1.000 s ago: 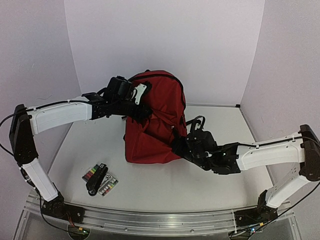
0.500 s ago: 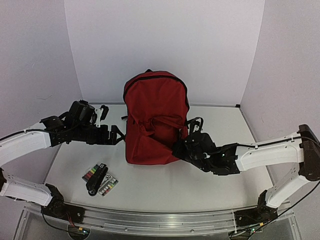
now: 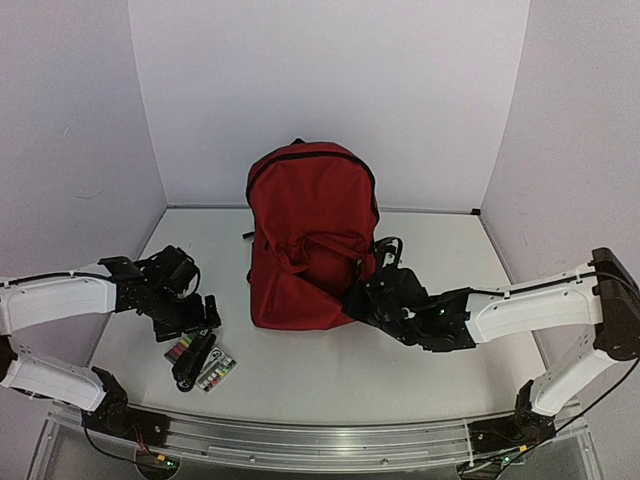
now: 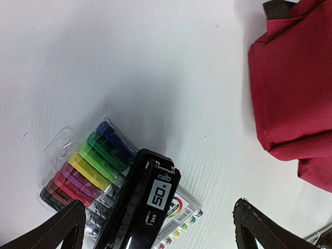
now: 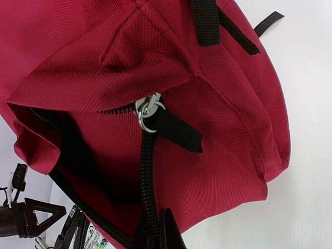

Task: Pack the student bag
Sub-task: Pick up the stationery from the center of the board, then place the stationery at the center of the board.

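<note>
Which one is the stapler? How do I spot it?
From the big red backpack, look toward the left gripper. A pack of rainbow markers lies there; the stapler is the long black thing lying across it, marked 50.

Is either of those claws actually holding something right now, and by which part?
The right claw pinches the student bag by the zipper edge of an open pocket. The left claw is open and holds nothing.

A white label (image 4: 156,197) on the black stapler (image 4: 136,220) reads "50", with smaller print under it, seemingly "24/6"; the raised logo beside it reads "deli", and the print on the marker pack (image 4: 85,171) is too small to read
</note>
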`<state>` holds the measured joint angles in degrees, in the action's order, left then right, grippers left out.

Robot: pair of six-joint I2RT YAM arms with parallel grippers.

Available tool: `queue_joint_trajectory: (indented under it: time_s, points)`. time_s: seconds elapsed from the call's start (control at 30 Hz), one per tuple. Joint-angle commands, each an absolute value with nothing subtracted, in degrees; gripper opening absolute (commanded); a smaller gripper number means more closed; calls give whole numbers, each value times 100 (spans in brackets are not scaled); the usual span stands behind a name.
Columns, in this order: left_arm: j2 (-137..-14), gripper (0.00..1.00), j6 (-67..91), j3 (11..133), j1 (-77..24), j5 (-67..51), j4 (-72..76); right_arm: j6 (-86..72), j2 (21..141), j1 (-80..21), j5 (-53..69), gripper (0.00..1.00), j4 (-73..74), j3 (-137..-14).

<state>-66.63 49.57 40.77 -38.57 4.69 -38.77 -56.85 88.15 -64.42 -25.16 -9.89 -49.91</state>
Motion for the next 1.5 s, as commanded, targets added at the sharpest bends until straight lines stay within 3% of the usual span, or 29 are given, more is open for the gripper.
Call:
queue_joint_trajectory:
  time_s: [0.0,0.1,0.2,0.47,0.6,0.83,1.13,1.23,1.33,1.47]
  points:
    - [-7184,94,4982,4179,-3841,417,-3764,-5646,8886,-6482,-2427,0,-922,-4975]
    - [-7499,81,4911,4254,-3841,353,-3729,-5664,8877,-6483,-2429,0,-931,-4959]
    - [-7757,56,4866,4333,-3841,352,-3727,-5679,8868,-6485,-2435,0,-940,-4944]
    - [-8075,13,4574,4645,-3833,531,-3620,-5657,8869,-6479,-2454,0,-940,-4940]
    - [-8271,0,4295,5117,-3500,631,-3496,-5643,8859,-6479,-2476,0,-941,-4932]
    - [-8921,0,4085,5895,-2640,9,-2459,-5630,8873,-6487,-2478,0,-940,-4939]
    - [-10303,1,3864,6836,-2124,-900,-2160,-5634,8871,-6485,-2487,0,-941,-4913]
    - [-10449,18,3894,6793,-2029,-1049,-1962,-5643,8851,-6488,-2503,0,-942,-4903]
    - [-10467,29,3855,6716,-1957,-1192,-1885,-5621,8851,-6482,-2505,0,-940,-4910]
    - [-10070,60,3838,6369,-1952,-910,-1844,-5596,8843,-6484,-2536,0,-940,-4923]
